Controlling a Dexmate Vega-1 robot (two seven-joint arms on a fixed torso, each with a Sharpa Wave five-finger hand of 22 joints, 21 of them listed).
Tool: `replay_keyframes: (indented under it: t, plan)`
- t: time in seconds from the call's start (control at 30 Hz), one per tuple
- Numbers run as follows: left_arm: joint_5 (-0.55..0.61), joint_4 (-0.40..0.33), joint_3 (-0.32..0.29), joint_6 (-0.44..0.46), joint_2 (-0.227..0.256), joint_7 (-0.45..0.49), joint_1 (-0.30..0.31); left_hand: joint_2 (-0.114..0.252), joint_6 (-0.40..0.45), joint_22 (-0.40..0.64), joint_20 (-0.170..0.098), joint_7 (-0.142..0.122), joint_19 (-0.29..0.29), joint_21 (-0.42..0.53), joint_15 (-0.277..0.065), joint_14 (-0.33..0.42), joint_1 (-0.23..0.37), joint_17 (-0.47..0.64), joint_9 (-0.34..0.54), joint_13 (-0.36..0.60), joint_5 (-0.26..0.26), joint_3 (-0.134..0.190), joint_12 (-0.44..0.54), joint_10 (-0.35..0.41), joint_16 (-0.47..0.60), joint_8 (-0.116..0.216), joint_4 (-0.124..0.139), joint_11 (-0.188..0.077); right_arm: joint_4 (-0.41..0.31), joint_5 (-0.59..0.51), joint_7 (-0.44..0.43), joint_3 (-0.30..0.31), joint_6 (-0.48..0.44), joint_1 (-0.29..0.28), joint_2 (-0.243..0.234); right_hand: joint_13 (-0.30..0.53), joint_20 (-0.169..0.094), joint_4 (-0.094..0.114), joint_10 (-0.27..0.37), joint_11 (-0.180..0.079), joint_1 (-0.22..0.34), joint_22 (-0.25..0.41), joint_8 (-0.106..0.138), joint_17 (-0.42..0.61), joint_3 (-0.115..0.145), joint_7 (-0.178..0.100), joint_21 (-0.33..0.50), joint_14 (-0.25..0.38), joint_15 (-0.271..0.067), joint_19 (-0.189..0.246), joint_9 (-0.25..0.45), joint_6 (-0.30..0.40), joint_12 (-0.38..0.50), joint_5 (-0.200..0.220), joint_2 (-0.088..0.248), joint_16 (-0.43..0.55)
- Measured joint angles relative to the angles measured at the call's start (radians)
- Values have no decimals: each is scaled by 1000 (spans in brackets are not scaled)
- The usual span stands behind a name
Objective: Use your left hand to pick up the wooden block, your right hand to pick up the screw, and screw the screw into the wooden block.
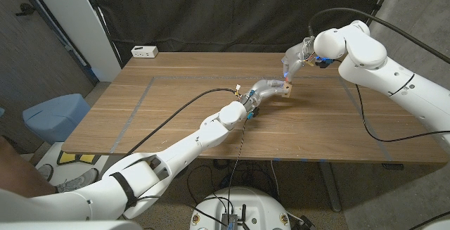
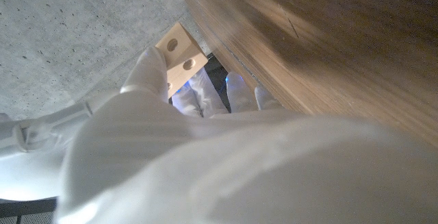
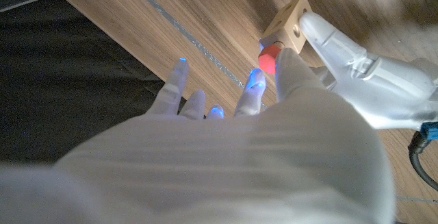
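the left hand point(image 1: 266, 89) grips the wooden block point(image 1: 287, 88) just above the middle of the table point(image 1: 176, 110), a holed face turned toward the right hand point(image 1: 295, 60). that right hand pinches the red-headed screw point(image 3: 269, 58) right at the block's face, shank pointing into it. the shank is hidden, so i can't tell whether it sits in a hole.

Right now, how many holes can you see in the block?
3, spread over two faces of the block in the left wrist view, above the left hand's fingers. Other faces may hide more.
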Motion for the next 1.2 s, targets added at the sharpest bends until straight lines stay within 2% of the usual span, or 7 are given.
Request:
replay_keyframes:
  t: [0.1,0.23,0.77,0.93,1.2]
  plan:
    - [3,0,1,0,0,1,0,0,0,0,0,0,0,0,0,0,0,0,0,0,1,0,0,0,0,0,0,0,1,1,0,0,0,0,0,0,0,0,7,-6,5,0,13,0,0,-1,0,0,0,0,1,20,0,0,5,6]
    - [5,-4,2,0,0,3,0,2,0,0,0,0,0,0,0,0,2,0,0,0,4,0,0,-2,0,0,0,2,0,3,0,0,0,-2,-1,0,0,0,13,-4,8,0,17,0,0,0,0,0,0,0,5,21,0,0,3,8]
    - [13,-30,4,12,7,13,10,1,0,0,0,0,0,0,0,0,2,0,-1,0,4,0,3,-4,0,1,0,4,-16,16,13,8,-7,-9,-14,0,4,4,-1,1,8,0,12,0,4,-4,0,-5,3,-4,9,-29,-3,-4,3,8]
    - [15,-34,5,15,8,15,12,3,0,0,0,0,0,0,0,0,3,0,-1,-1,4,0,3,-4,0,1,0,4,-19,21,23,10,-7,-9,-18,0,13,4,-18,-1,12,0,3,0,4,-8,0,-17,5,-13,9,-54,-6,-4,-1,4]
    - [17,-39,5,17,8,18,13,2,0,0,0,0,0,0,0,0,7,0,0,-1,4,0,3,-3,0,1,0,3,-22,38,47,12,-5,0,-24,0,29,4,-54,9,2,0,-27,5,4,-19,0,-49,20,-40,6,-127,-12,-8,-11,-1]
